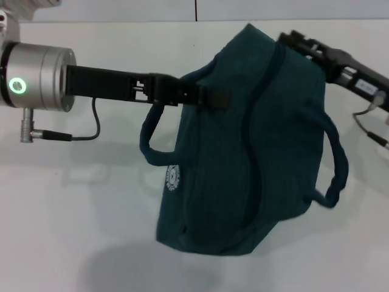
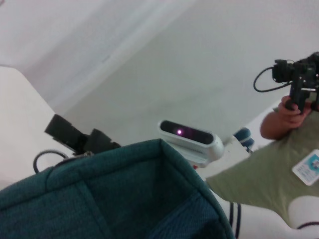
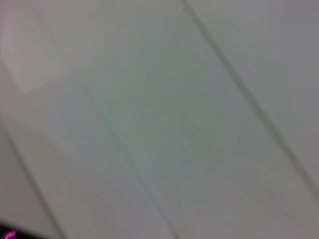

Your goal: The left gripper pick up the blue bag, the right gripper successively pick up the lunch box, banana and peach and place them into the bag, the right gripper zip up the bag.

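- Blue bag [image 1: 243,152]: it hangs in the air above the white table [image 1: 73,243], throwing a shadow on the surface below, so we judge it lifted clear. Its round white logo [image 1: 173,177] faces the head camera; one loop handle [image 1: 152,137] droops on the left side and the other handle [image 1: 337,164] hangs on the right.
- Left gripper [image 1: 209,97]: reaches in from the left at the bag's upper edge and appears clamped on the fabric there, bearing the bag's weight.
- The bag's seam line [image 1: 258,121] reads as closed along the whole visible length. No lunch box, banana or peach shows anywhere, so we judge them already inside.
- Right gripper [image 1: 292,39]: at the bag's far upper corner, where the seam ends. Whether its fingers are apart or together we cannot tell. The right wrist view shows only blank surface.
- Step in hand, our judgement: the end of the zipping pass, task nearly done.
- Next move calls for: confirming the zip is fully home, then freeing the right gripper while the left supports the bag.
- Farthest, in the left wrist view: a person in a green shirt [image 2: 269,174] holding a camera [image 2: 296,74] beyond the bag's edge.
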You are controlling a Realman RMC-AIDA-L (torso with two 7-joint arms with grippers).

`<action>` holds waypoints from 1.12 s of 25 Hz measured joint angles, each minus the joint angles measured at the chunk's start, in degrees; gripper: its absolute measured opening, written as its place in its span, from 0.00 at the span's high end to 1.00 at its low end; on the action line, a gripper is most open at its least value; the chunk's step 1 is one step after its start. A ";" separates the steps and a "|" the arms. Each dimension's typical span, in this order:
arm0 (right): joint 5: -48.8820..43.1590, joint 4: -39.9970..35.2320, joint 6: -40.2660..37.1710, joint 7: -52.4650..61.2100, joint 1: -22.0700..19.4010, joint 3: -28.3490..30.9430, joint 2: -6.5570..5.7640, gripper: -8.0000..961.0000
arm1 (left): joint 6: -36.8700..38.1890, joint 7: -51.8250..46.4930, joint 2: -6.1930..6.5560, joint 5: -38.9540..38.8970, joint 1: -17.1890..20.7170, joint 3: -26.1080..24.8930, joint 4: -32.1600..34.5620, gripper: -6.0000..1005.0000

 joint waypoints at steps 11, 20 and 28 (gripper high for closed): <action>-0.12 1.06 -3.43 0.10 -6.34 8.49 -3.23 0.18 | -11.16 5.46 -1.61 -0.11 -0.25 -3.13 -6.37 0.88; -0.14 1.07 -4.59 0.21 -7.41 8.91 -3.71 0.08 | -22.95 9.67 -2.66 2.68 -0.47 -2.40 -8.53 0.87; -1.14 0.83 -5.52 -0.13 -7.13 8.71 -3.75 0.08 | -25.46 11.15 -2.69 2.84 -0.02 -3.53 -8.64 0.62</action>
